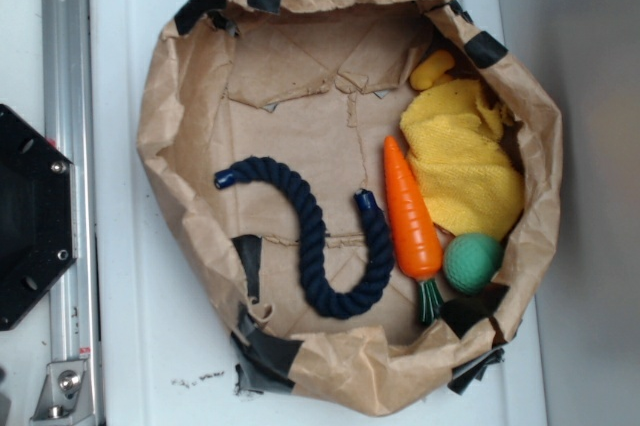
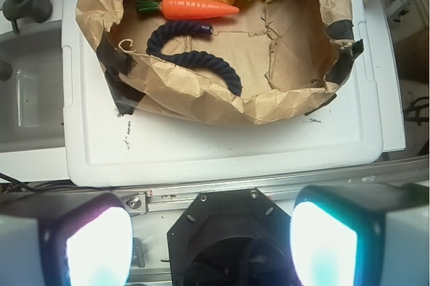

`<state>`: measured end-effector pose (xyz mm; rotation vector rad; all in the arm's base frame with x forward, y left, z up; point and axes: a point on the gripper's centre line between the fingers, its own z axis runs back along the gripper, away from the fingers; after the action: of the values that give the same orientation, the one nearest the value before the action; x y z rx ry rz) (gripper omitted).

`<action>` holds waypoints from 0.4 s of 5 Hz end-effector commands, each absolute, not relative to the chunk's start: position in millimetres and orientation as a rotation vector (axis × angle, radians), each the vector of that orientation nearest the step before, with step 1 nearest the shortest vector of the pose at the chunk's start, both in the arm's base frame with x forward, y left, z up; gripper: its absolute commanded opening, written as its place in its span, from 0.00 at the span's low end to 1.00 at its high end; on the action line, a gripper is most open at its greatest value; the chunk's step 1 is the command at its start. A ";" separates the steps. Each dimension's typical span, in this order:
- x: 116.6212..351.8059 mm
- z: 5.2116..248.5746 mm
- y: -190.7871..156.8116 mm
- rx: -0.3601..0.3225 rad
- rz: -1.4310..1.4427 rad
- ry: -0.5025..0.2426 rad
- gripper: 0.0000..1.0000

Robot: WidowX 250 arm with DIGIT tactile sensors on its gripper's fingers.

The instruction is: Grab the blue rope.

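Note:
The blue rope, thick, dark navy and twisted, lies in a curve on the floor of a rolled-down brown paper bag, with shiny capped ends at the left and near the carrot. In the wrist view the blue rope lies far ahead, partly hidden behind the bag's near wall. My gripper is open, its two pale pads wide apart at the bottom of the wrist view, above the black robot base and well short of the bag. The exterior view does not show the gripper.
Inside the bag, an orange carrot toy lies right of the rope, beside a green ball, a yellow cloth and a small yellow toy. The bag sits on a white lid. A black octagonal base and a metal rail are at the left.

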<state>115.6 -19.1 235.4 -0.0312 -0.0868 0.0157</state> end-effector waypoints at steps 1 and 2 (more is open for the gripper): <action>115.6 235.4 -19.1 -0.031 0.016 -0.087 1.00; 165.6 218.6 3.6 -0.081 -0.121 -0.095 1.00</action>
<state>163.3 -0.8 206.2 -0.0828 -0.0468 -0.1451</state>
